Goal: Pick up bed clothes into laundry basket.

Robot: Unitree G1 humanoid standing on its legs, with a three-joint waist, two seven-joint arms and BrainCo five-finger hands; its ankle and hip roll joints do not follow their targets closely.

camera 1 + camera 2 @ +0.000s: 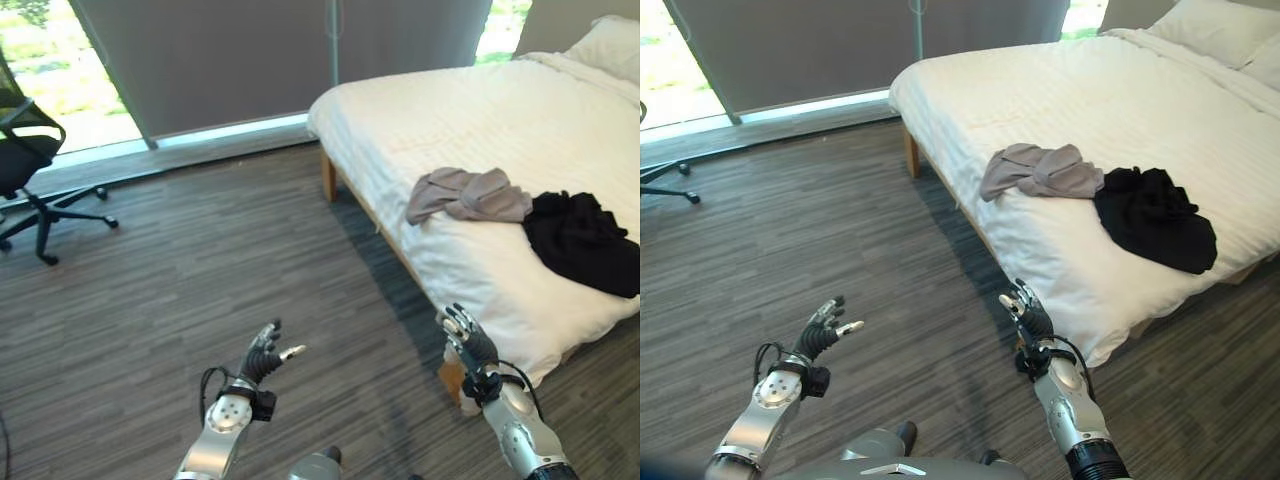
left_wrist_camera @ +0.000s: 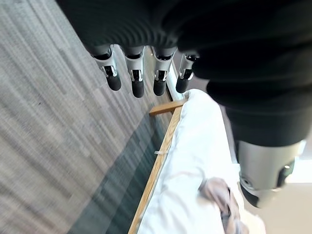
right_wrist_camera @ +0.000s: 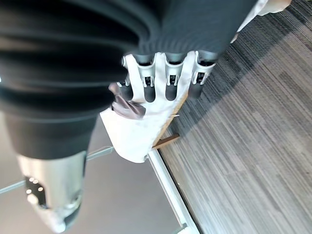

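A taupe-grey garment (image 1: 468,194) lies crumpled near the front edge of the white bed (image 1: 500,120), and a black garment (image 1: 580,240) lies right beside it, touching it. Both hands hang over the floor in front of the bed, holding nothing. My left hand (image 1: 262,358) is open with relaxed fingers (image 2: 136,83), well short of the bed. My right hand (image 1: 468,342) is open too, close to the bed's near corner, fingers (image 3: 168,80) pointing toward the mattress. The grey garment (image 3: 127,108) shows past the right hand's fingers.
Grey striped carpet (image 1: 200,290) spreads wide to the left of the bed. A black office chair (image 1: 25,170) stands at the far left by the window. Dark curtain panels (image 1: 250,60) cover the back wall. The bed's wooden frame (image 2: 155,170) runs along its side.
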